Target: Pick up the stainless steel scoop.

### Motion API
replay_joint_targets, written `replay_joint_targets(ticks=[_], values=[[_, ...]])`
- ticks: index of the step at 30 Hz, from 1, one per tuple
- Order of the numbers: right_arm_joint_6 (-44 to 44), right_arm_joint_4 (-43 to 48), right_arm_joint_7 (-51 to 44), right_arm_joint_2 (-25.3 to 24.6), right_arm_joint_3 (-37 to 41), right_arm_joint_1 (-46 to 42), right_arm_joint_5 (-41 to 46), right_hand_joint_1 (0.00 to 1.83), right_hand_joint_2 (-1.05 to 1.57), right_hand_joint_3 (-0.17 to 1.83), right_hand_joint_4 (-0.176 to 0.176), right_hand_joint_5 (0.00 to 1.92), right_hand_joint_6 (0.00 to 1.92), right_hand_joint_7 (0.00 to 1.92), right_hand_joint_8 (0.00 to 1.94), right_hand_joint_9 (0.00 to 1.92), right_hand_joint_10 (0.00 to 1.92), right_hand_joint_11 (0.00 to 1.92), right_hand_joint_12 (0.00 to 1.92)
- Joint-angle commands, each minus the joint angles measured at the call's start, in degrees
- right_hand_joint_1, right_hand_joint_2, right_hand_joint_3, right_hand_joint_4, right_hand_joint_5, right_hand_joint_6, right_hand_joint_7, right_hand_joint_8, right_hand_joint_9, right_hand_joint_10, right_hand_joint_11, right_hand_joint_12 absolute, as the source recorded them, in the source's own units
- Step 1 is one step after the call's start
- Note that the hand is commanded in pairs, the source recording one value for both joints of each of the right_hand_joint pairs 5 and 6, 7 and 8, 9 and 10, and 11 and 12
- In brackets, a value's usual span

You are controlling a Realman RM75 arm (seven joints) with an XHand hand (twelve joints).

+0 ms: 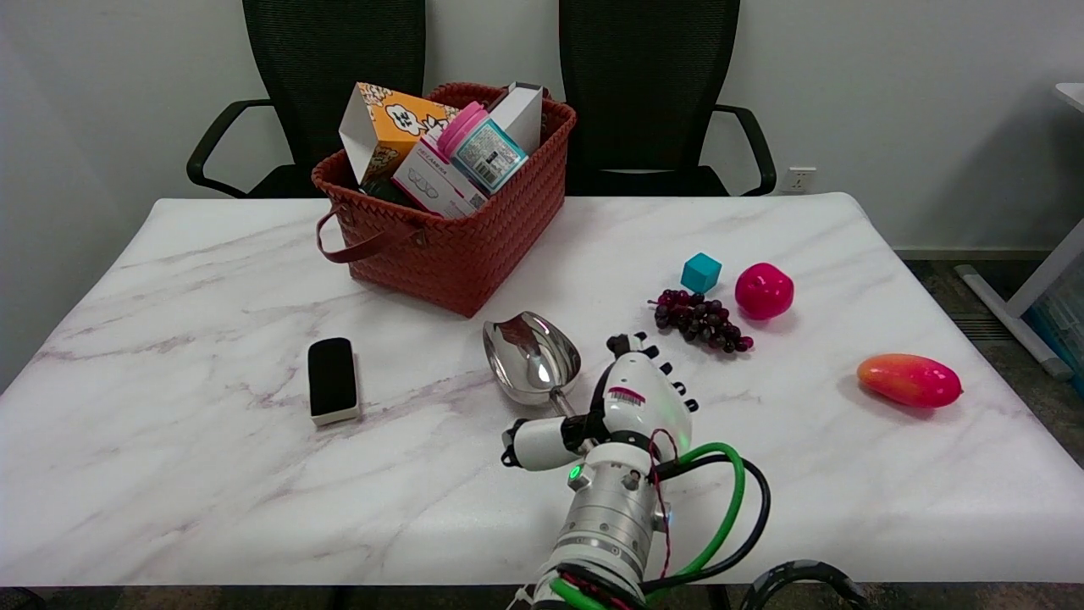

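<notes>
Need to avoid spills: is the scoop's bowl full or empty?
Empty: the scoop lies bowl-up on the table, showing only bare shiny metal inside.

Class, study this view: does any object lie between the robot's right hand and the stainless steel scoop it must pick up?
Nothing visible does. The right hand sits directly over the handle end of the stainless steel scoop, whose bowl lies bare on the table. The grapes, the black eraser and the basket all lie off to the sides.

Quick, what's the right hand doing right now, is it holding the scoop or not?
Right hand: over the handle of the stainless steel scoop, thumb out to the side; it is not holding the scoop.
</notes>
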Motion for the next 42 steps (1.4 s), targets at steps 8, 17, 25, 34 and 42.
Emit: replay_joint_targets(ticks=[8, 17, 25, 34, 42], values=[[0.0, 2.3, -8.1, 1.3, 4.3, 2.3, 8.1, 1.23, -0.01, 1.24, 0.000, 0.45, 0.45, 0.51, 0.51, 0.60, 0.60, 0.52, 0.52], [0.3, 2.1, -8.2, 1.4, 4.8, 3.0, 11.4, 1.22, 0.01, 1.21, 0.000, 0.47, 0.47, 0.52, 0.52, 0.61, 0.61, 0.53, 0.53], [0.2, 1.7, -10.4, 2.0, 6.6, 4.6, 16.4, 1.23, 0.13, 1.13, 0.000, 0.50, 0.50, 0.54, 0.54, 0.64, 0.64, 0.53, 0.53], [0.1, 2.2, -12.7, 2.5, 7.0, 6.4, 17.8, 1.24, 0.16, 1.15, 0.000, 0.53, 0.53, 0.58, 0.58, 0.68, 0.68, 0.54, 0.54], [0.3, 2.7, -12.7, 2.1, 6.6, 7.2, 19.0, 1.25, 0.19, 1.14, 0.000, 0.55, 0.55, 0.67, 0.67, 0.78, 0.78, 0.62, 0.62]])
